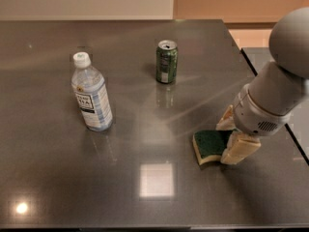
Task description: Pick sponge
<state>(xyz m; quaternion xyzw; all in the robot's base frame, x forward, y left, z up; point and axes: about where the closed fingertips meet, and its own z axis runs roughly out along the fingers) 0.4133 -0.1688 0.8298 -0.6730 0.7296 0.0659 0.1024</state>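
Jaws standing apart, the cream two-finger gripper (227,144) is straddling one end of the wavy-edged sponge with dark green top and pale yellow base (210,143). That sponge is lying flat on the dark grey table (72,178), nearer the camera than the green metal drink can (166,62), off to its right.
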